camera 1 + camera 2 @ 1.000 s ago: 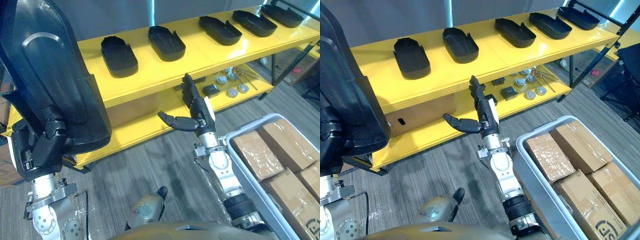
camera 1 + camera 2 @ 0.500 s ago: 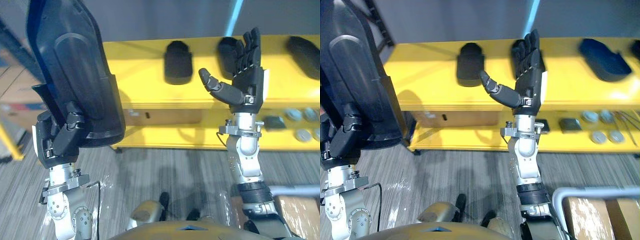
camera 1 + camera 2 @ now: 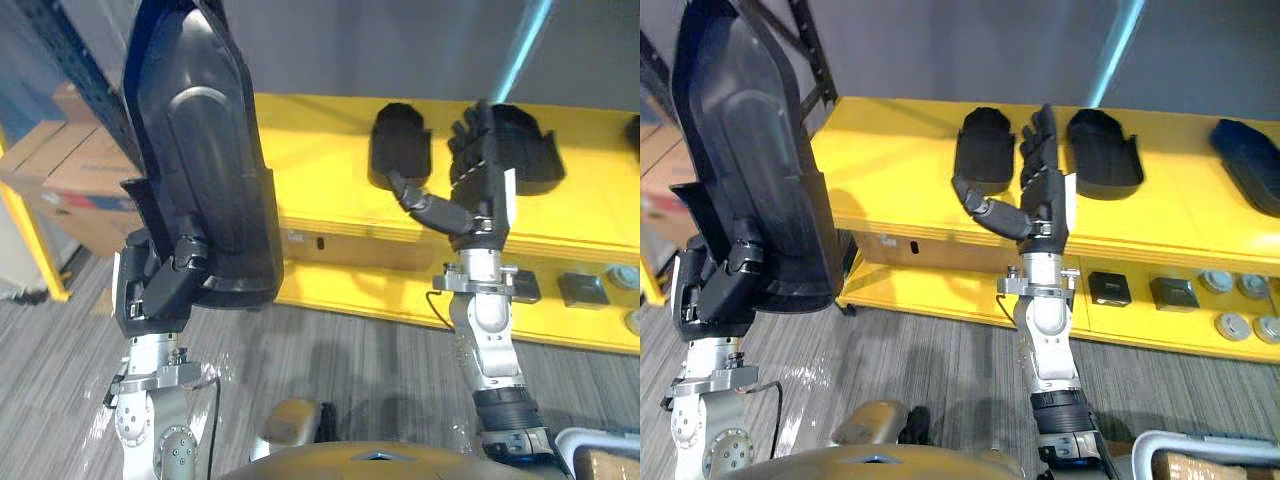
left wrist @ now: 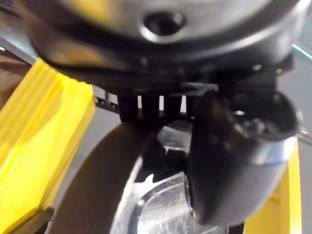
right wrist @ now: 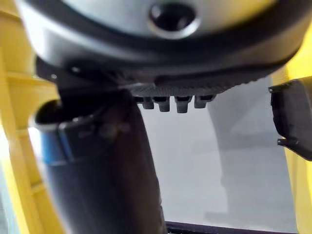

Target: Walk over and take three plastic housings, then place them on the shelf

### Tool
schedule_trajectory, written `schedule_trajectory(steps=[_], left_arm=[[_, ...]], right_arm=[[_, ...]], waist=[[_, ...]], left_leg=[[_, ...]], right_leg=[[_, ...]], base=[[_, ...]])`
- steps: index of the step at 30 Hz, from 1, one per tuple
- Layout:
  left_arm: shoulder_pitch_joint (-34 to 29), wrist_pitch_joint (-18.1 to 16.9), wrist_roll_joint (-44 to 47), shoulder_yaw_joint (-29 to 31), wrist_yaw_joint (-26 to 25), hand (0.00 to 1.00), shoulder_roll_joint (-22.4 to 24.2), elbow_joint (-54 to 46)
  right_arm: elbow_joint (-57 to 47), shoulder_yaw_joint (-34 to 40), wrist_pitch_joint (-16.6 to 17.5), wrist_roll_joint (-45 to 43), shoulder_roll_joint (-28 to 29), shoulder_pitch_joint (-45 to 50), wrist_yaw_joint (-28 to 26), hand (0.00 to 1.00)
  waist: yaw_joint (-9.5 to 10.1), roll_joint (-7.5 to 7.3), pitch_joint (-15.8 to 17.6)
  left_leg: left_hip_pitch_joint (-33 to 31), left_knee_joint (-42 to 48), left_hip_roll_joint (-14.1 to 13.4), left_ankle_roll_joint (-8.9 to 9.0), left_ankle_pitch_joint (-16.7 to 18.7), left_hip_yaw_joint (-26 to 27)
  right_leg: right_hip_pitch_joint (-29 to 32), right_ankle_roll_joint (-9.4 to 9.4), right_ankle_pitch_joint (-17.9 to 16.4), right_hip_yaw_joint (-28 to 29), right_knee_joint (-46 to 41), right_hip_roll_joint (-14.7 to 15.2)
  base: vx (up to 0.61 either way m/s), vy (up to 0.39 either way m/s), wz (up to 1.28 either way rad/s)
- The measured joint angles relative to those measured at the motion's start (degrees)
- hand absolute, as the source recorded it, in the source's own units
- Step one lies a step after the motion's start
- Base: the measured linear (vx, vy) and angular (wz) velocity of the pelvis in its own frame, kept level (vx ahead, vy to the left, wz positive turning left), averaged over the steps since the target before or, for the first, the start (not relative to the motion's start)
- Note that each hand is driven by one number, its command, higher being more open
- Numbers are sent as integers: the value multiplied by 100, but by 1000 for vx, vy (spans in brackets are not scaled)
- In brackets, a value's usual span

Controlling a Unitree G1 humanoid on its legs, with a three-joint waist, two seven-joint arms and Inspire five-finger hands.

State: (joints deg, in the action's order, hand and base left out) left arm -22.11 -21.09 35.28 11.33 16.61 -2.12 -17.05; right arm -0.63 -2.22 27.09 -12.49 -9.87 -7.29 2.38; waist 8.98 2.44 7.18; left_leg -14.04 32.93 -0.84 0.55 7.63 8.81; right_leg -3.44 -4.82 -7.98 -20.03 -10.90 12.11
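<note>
- Yellow shelf (image 3: 900,170) fills the background; small parts (image 3: 1232,325) on its lower tier are too small to identify.
- Housing (image 3: 200,170): glossy black, long shell with a raised oval panel. It is upright at the left, its top cut off.
- Left hand (image 3: 160,290): fingers curled round the housing's lower end, partly hidden.
- Right hand (image 3: 1040,190): raised before the shelf, fingers straight, empty.
- Other housings (image 3: 983,150) lie on the top tier.

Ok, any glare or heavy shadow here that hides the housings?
Right eye view: only a soft sheen on the held housing in the left hand; a shadow darkens the shelf beside it, short of the housings lying there; a bright light strip crosses the wall. Left wrist view: bright reflections on a glossy surface past the hand.
</note>
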Motion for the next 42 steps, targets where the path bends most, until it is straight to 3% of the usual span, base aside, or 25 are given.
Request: schedule_trajectory(steps=[1,3,4,5,6,7,8,9,10,11,12,14,15,17,19,20,21,22,23,24,26,33,37,42], left_arm=[[55,-10,-2,-6,0,0,-1,46],[269,-25,-20,-88,-52,0,-5,392],[278,-25,-30,-112,-88,0,-5,474],[292,-24,-67,-152,-160,0,2,607],[304,-23,-115,-172,-192,0,10,661],[287,-22,-297,-209,-282,0,65,685],[238,-21,-487,-235,-359,0,103,639],[238,-18,-602,-247,-409,0,110,604],[245,14,-692,-277,-446,0,76,517],[288,42,-681,-281,-465,0,-123,510],[230,196,-677,-242,-518,0,-359,511],[231,463,-674,-218,-562,0,-681,517],[233,536,-671,-152,-562,0,-772,509],[228,640,-670,-37,-563,0,-787,444],[255,734,-668,41,-573,0,-817,310],[296,751,-666,45,-594,0,-817,291],[320,790,-672,26,-666,0,-799,294],[335,799,-680,11,-715,0,-791,297],[396,858,-689,-89,-771,0,-771,299],[483,934,-688,-253,-769,0,-769,300],[650,1019,-746,-565,-717,0,-746,298],[1486,1032,-892,-1201,-611,0,-740,215],[1770,1275,-888,-1362,-1183,0,-723,305],[2236,1438,-933,-1257,-2149,0,-692,1001]], right_arm=[[-30,25,20,-55,-9,-43,-56,100],[-25,17,116,-202,-23,-227,-86,100],[-24,-14,116,-210,-27,-271,-87,100],[-24,-75,118,-252,-58,-342,-115,100],[-15,-83,120,-254,-83,-368,-134,100],[32,-103,121,-262,-182,-387,-144,100],[132,-109,123,-291,-264,-383,-158,100],[196,-113,123,-362,-285,-379,-163,100],[319,-81,112,-395,-283,-377,-160,100],[436,-50,94,-408,-73,-369,-127,100],[474,-169,-21,-374,127,-355,-117,100],[405,-298,-26,-238,327,-309,-71,100],[297,-373,-30,-38,414,-275,-51,100],[96,-451,-31,165,404,-243,-72,100],[-48,-478,-28,208,402,-241,-73,100],[-99,-499,-29,210,361,-241,-73,100],[-101,-528,-34,214,310,-240,-76,100],[-101,-528,-35,213,290,-239,-79,100],[-102,-490,-40,205,246,-205,-72,100],[-102,-417,-60,203,153,-100,-77,100],[-101,-236,-151,204,-64,59,-80,100],[-128,-156,-162,209,-325,-71,24,100],[-156,-333,-400,335,-265,-92,28,100],[-496,-351,-582,275,-246,-29,-124,100]], waist=[[-44,-12,5],[-257,-54,15],[-281,-67,13],[-292,-81,5],[-294,-76,2],[-290,34,-65],[-290,215,-165],[-314,280,-206],[-325,371,-261],[-264,158,-165],[-177,58,-170],[-153,33,-169],[-146,-51,-207],[-141,-89,-242],[-189,-74,-263],[-199,-91,-268],[-195,-107,-275],[-196,-146,-300],[-263,-37,-252],[-347,33,-235],[-454,85,-267],[-501,82,-276],[-568,22,-290],[-780,-24,-283]], left_leg=[[-17,56,-186,7,20,-38],[-77,21,-818,157,-181,-567],[-70,-42,-914,160,-302,-698],[-29,-250,-1052,145,-564,-883],[15,-406,-1067,154,-775,-966],[149,-811,-1056,259,-1196,-1083],[291,-1033,-1044,684,-851,-1026],[388,-1089,-1032,925,-456,-954],[462,-1156,-1055,1224,144,-701],[483,-1032,-927,1160,295,-571],[535,-931,-906,1047,356,-537],[775,-1029,-829,859,420,-519],[941,-1193,-768,743,392,-440],[1083,-1398,-687,627,369,-342],[1050,-1568,-786,561,368,-324],[1043,-1733,-784,561,317,-308],[1012,-1808,-761,602,262,-253],[969,-1804,-738,620,254,-225],[925,-1827,-781,668,229,-259],[935,-1966,-800,701,113,-354],[964,-2229,-843,770,-119,-445],[1171,-3123,-954,839,-648,-269],[1442,-3482,-948,877,-919,150],[1559,-3667,-940,866,-945,462]], right_leg=[[38,3,4,63,-11,55],[239,-81,18,318,-135,479],[314,-144,25,417,-186,623],[492,-363,80,639,-282,928],[560,-505,134,730,-338,1049],[652,-774,286,884,-300,1245],[611,-1012,438,930,-145,1349],[557,-1010,545,914,-56,1392],[439,-1013,961,827,182,1441],[353,-987,1501,708,387,1571],[335,-967,2095,512,432,1570],[352,-1013,2366,441,105,1578],[460,-818,2052,386,-342,1565],[575,-456,1806,102,-639,1487],[621,-467,1307,115,-629,1114],[640,-444,923,110,-449,781],[584,-317,655,131,-112,557],[532,-361,606,175,80,527],[511,-432,641,170,219,424],[495,-389,615,64,193,394],[431,-388,621,-137,189,358],[614,-306,616,-132,198,227],[722,-290,662,159,193,212],[907,-282,699,461,187,173]], base=[[-61,252,-21],[-41,305,-21],[-36,384,-41],[-25,353,-38],[-15,488,-42],[-8,582,-29],[-34,774,-17],[-53,709,6],[-114,803,13],[-122,721,-5],[-112,682,-14],[-27,396,2],[14,241,12],[-5,114,-1],[-15,42,-1],[-24,-58,-12],[-28,-81,-23],[-49,-75,-20],[-32,-76,8],[-17,-82,24],[25,-97,43],[27,-43,6],[27,4,-24],[-13,5,-30]])
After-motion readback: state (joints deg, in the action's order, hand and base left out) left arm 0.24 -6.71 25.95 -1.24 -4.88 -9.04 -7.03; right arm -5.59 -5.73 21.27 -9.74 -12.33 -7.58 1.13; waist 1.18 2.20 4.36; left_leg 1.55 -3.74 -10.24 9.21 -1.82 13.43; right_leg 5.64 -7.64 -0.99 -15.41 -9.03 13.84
